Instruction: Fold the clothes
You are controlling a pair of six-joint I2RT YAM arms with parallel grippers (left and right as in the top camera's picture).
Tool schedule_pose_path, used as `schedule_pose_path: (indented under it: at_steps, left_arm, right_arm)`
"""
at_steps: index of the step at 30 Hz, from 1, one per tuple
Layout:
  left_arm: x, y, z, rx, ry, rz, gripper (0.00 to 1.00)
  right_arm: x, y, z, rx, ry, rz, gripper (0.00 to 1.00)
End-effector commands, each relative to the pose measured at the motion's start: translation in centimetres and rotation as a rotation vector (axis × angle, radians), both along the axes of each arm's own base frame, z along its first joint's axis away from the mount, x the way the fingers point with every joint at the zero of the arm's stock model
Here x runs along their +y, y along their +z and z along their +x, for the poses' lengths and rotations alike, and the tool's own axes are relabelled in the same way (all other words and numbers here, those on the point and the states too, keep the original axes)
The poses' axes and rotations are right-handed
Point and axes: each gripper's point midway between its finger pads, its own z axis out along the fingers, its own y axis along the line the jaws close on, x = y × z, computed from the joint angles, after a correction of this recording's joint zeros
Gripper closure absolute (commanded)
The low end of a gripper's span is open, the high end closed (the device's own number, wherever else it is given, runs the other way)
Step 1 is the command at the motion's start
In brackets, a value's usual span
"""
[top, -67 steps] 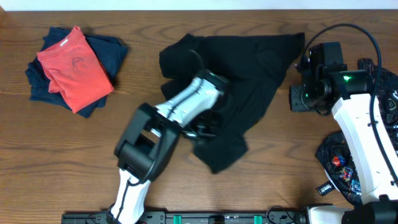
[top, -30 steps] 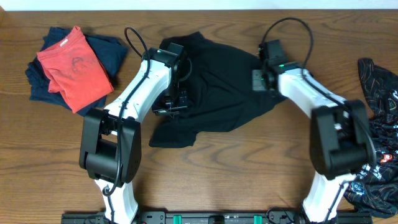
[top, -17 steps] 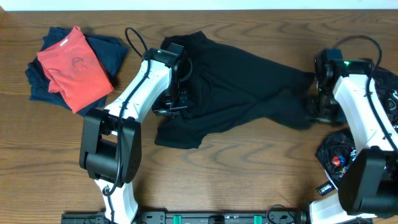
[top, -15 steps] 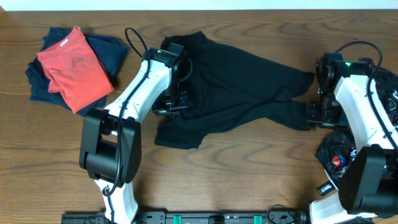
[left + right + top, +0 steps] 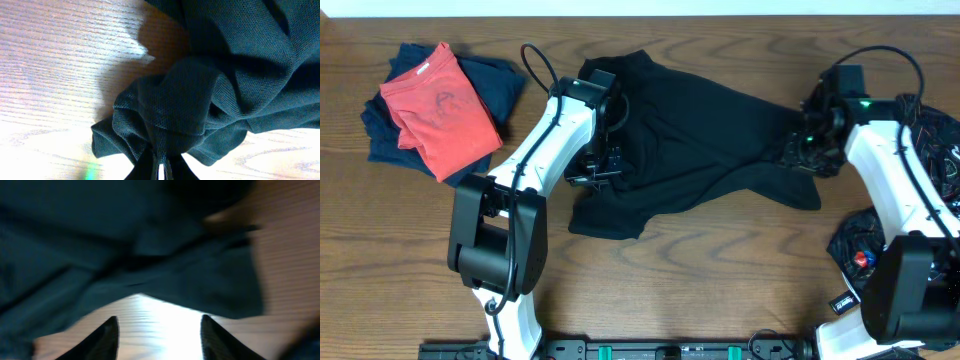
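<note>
A brown wooden surface point(image 5: 720, 290) fills the room's view, and the black top point(image 5: 710, 130) lies crumpled across its middle, one tail trailing out toward the right arm. At the far left corner sits a red top point(image 5: 440, 105) folded on a navy garment point(image 5: 495, 80); dark patterned garments point(image 5: 925, 110) lie heaped at the right edge. The left claw point(image 5: 160, 169) is pinched tight on a bunched lump of the black top's left side, several layers by the look of it. The right claw point(image 5: 158, 325) hangs wide apart over the top's right edge, gripping nothing. The risk, I'd say, is that lump: pull on it and the whole top slides as a heap instead of spreading, since nothing anchors the far side. The right claw could also pinch two layers, or snag the patterned garments close by.
</note>
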Motion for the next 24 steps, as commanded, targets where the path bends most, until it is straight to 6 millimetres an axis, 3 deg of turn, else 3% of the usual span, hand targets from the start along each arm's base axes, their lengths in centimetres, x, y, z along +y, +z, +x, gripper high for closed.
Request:
schedule_pose_path:
  at_steps: [1, 9, 16, 24]
  left_arm:
    - [0.2, 0.3, -0.1, -0.004, -0.011, 0.001, 0.94]
    - [0.2, 0.3, 0.0, -0.008, -0.015, -0.001, 0.94]
    - [0.2, 0.2, 0.1, -0.012, -0.015, -0.002, 0.94]
    - [0.2, 0.2, 0.2, -0.015, -0.015, -0.003, 0.94]
  right_arm:
    - [2.1, -1.8, -0.8, 0.087, -0.065, 0.049, 0.45]
    - [1.1, -5.0, -1.1, 0.185, -0.3, 0.0, 0.39]
    - [0.7, -5.1, 1.3, 0.104, -0.388, 0.014, 0.41]
    - [0.1, -6.0, 0.9, 0.108, -0.438, -0.012, 0.45]
